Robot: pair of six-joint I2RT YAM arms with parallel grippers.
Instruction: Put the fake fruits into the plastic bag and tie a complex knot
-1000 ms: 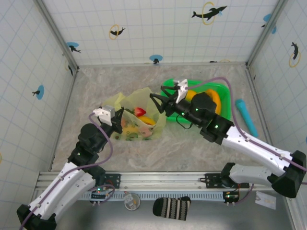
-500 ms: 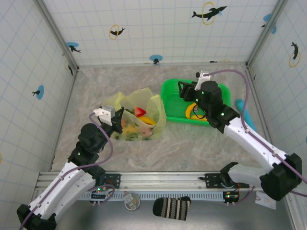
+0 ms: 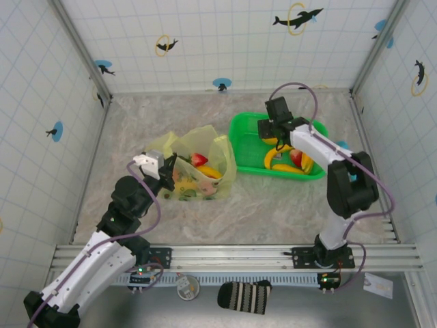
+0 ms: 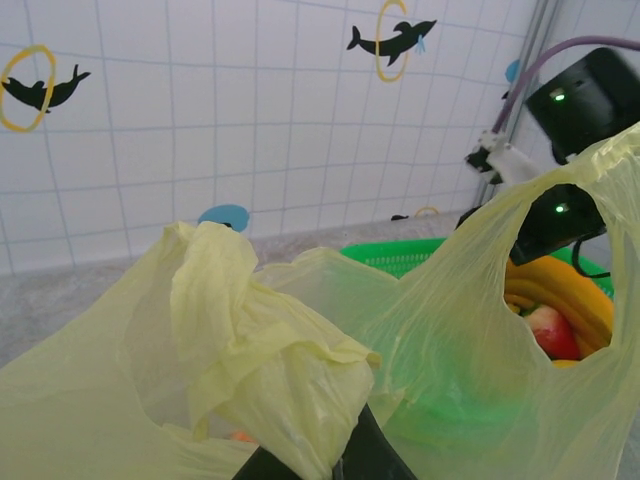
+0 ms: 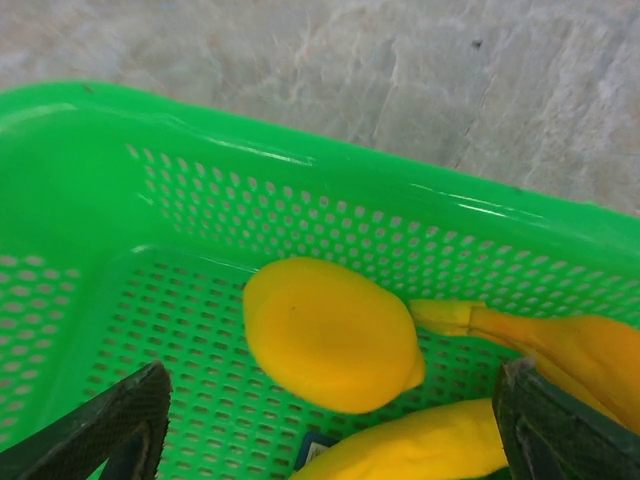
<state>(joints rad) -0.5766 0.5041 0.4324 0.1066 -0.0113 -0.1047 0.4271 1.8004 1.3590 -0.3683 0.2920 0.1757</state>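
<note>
The plastic bag (image 3: 198,167) lies open at mid-table with a red fruit (image 3: 199,159) and a yellow one (image 3: 210,171) inside. Its handle loops stand apart, untied. My left gripper (image 3: 162,172) is shut on the bag's near-left edge, and the yellow film (image 4: 290,370) is bunched over its jaws (image 4: 330,465). My right gripper (image 3: 272,131) hangs open over the green basket (image 3: 240,130). Its fingers (image 5: 110,425) straddle a yellow lemon-like fruit (image 5: 330,335) without touching it. Bananas (image 5: 560,345) lie beside it, and a red apple (image 3: 295,157) sits further in.
A cyan cylinder (image 3: 343,145) lies right of the basket, mostly hidden behind my right arm. Tiled walls enclose the table on three sides. Bare marble surface lies in front of the bag and the basket.
My right arm has swung from the bag's mouth back over the basket, and its jaws have spread wider. The left gripper and the bag have not moved.
</note>
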